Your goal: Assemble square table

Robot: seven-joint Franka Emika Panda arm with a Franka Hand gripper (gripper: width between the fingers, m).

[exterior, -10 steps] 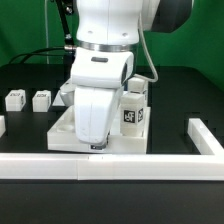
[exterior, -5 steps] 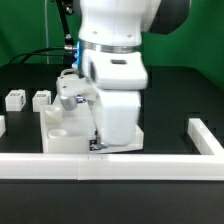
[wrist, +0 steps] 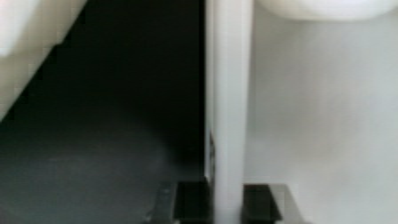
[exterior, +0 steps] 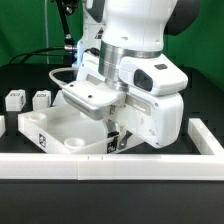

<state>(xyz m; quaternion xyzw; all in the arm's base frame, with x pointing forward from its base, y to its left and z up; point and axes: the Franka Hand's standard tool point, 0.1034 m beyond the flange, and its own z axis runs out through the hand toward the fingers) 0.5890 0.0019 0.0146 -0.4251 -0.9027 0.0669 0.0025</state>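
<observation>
The square table's white tray-like top lies on the black table, near the front rail. My gripper is down at the middle of the top's side on the exterior view's right, shut on its raised rim. In the wrist view the thin white rim runs straight between my two black fingertips, and my gripper pinches it. The top's pale surface fills one side. Two small white leg blocks stand apart at the exterior view's left. The arm's body hides the top's far corner.
A long white border rail runs along the front, just before the top. A second rail piece angles back at the exterior view's right. Black cables trail at the back left.
The wrist has turned and swung toward the exterior view's right. The top has rotated with it, and its open tray now shows at the left. The grip stayed shut.
</observation>
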